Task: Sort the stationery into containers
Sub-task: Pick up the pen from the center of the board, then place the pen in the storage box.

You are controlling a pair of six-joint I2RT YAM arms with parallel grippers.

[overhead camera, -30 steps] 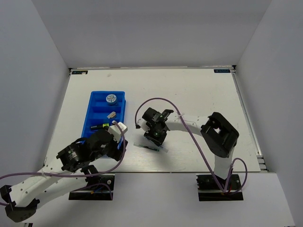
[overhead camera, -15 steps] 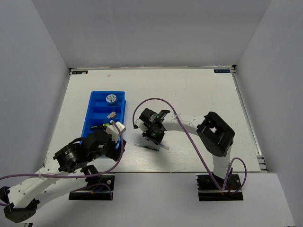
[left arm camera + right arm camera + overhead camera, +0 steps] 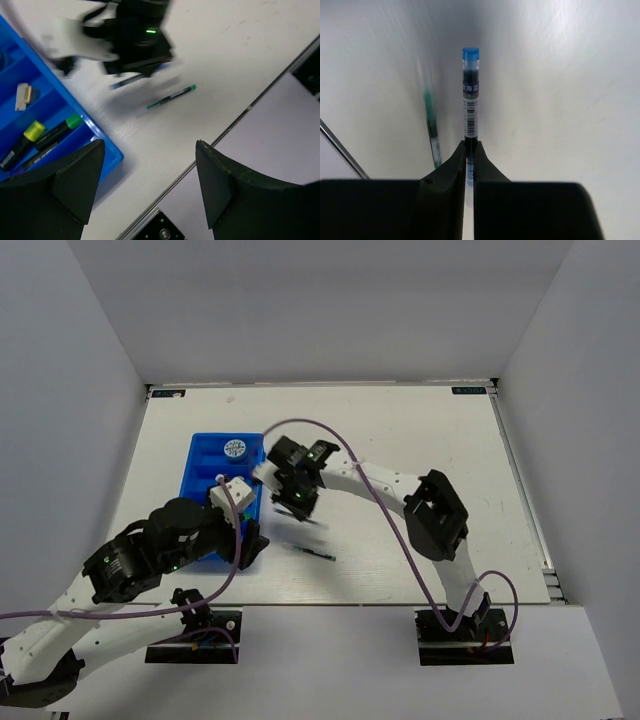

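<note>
While the blue tray (image 3: 200, 455) sat left of centre in the overhead view, we counted in it one patterned roll (image 3: 236, 449) in the top compartment, one eraser block (image 3: 22, 95) and three markers, yellow-ended (image 3: 30, 134), green-ended and purple-ended (image 3: 65, 126), side by side. Two pens were outside it: the right gripper (image 3: 470, 145) pinched the blue-capped pen (image 3: 471, 95), and the green pen (image 3: 171, 96) lay on the table (image 3: 420, 440) just below. The left gripper (image 3: 149, 145) gaped wide, holding nothing.

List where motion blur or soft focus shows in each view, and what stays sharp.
Top external: right gripper smeared by motion, table sharp. Left wrist: that gripper smeared too, green pen crisp, left gripper's fingers soft. Right wrist: held blue-capped pen sharp, table streaked.
</note>
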